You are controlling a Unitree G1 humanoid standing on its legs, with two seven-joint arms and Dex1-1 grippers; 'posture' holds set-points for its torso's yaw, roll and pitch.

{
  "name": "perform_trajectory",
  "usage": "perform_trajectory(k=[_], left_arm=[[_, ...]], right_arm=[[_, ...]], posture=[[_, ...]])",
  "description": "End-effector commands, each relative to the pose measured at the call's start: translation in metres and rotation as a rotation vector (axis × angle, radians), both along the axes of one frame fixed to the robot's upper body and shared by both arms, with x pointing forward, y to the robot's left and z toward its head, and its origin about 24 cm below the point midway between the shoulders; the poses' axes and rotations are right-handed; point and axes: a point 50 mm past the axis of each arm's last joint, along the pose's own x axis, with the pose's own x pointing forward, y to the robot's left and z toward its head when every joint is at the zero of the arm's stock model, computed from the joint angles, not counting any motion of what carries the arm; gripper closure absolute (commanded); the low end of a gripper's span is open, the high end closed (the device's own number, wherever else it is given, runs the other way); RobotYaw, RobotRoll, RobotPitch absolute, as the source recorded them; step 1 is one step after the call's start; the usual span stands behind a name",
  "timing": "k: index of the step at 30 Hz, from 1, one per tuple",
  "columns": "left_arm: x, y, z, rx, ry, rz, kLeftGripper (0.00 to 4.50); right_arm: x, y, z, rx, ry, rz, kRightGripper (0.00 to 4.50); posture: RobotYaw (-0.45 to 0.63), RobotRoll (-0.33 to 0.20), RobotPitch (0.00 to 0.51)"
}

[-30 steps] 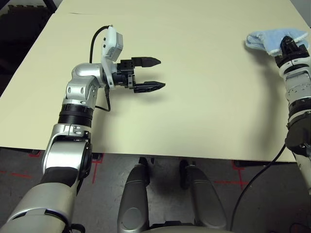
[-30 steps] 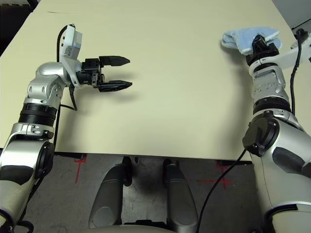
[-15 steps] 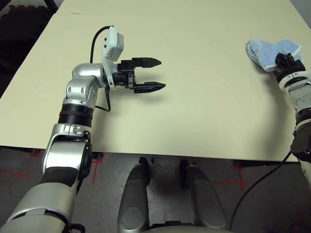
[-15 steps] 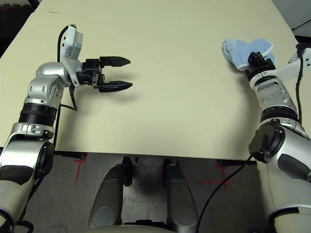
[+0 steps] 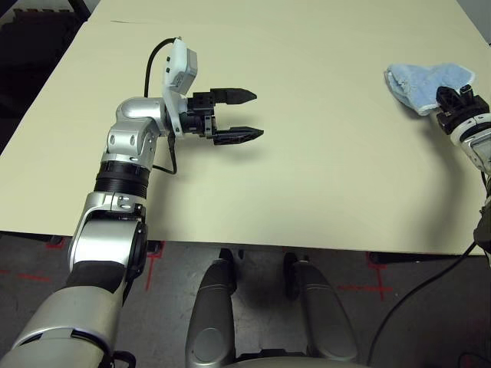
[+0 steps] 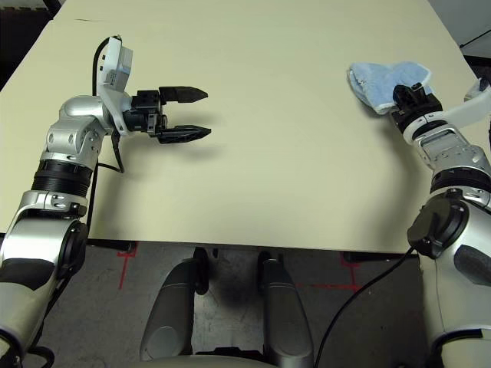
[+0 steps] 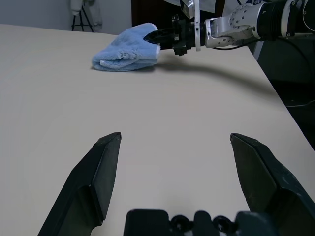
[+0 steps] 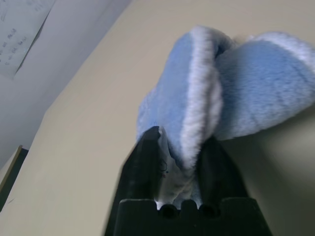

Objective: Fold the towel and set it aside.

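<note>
Left end effector: positioned over the left half of the table, at about 10 o'clock from the table centre. Fingers are spread wide and hold nothing. It points across the table toward 3 o'clock and is well apart from the towel.

Towel: located near the table's right edge, at about 2 o'clock from the table centre. It appears bunched into a doubled-over bundle rather than lying flat — the left wrist view shows stacked layers resting on the table surface.

Right end effector: located at the near side of the towel, at its 5 o'clock. Fingers are narrowed on a fold of the cloth; the right wrist view shows towel material pinched between them.

Task status, as judged from the present layout: folding appears largely complete, and the towel sits at the side of the table, consistent with the set-aside position. Remaining steps — release the cloth and clear the right arm. Whether the fold is tidy cannot be confirmed, as the bundle looks uneven.
</note>
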Motion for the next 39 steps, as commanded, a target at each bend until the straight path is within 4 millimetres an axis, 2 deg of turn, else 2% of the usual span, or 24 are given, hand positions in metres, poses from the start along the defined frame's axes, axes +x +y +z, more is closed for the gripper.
perform_trajectory(k=[1,5,6,13,15,29,34,39], left_arm=[[0.001,-0.003,0.0,0.02,-0.003,-0.019,0.0],[0.001,-0.003,-0.001,0.018,-0.004,-0.018,0.0],[0.001,-0.003,-0.002,0.017,-0.004,-0.018,0.0],[0.002,-0.005,-0.004,0.011,0.0,-0.02,0.0],[0.003,-0.007,-0.005,0.008,0.0,-0.021,0.0],[0.003,-0.004,-0.005,0.002,0.003,-0.005,0.0],[0.004,-0.001,-0.005,-0.014,0.006,0.033,0.0],[0.003,0.006,-0.005,-0.014,0.006,0.061,0.0]], right_arm=[[-0.012,-0.016,-0.002,-0.006,0.017,-0.037,1.71],[-0.024,-0.03,-0.001,-0.01,0.03,-0.037,0.21],[-0.028,-0.033,-0.001,-0.012,0.038,-0.029,0.05],[-0.05,-0.03,-0.002,-0.041,0.109,0.169,0.05],[-0.05,-0.026,-0.001,-0.046,0.105,0.182,0.05],[-0.006,0.034,0.001,-0.061,0.075,0.29,0.05],[-0.001,0.04,0.009,-0.095,0.057,0.309,0.05],[-0.009,0.039,0.012,-0.121,0.078,0.369,0.05]], posture=[[-0.02,0.0,0.27],[-0.03,0.0,0.27],[-0.03,0.0,0.27],[-0.06,0.0,0.27],[-0.06,0.0,0.27],[-0.03,0.0,0.265],[-0.02,0.0,0.261],[-0.02,0.0,0.26]])
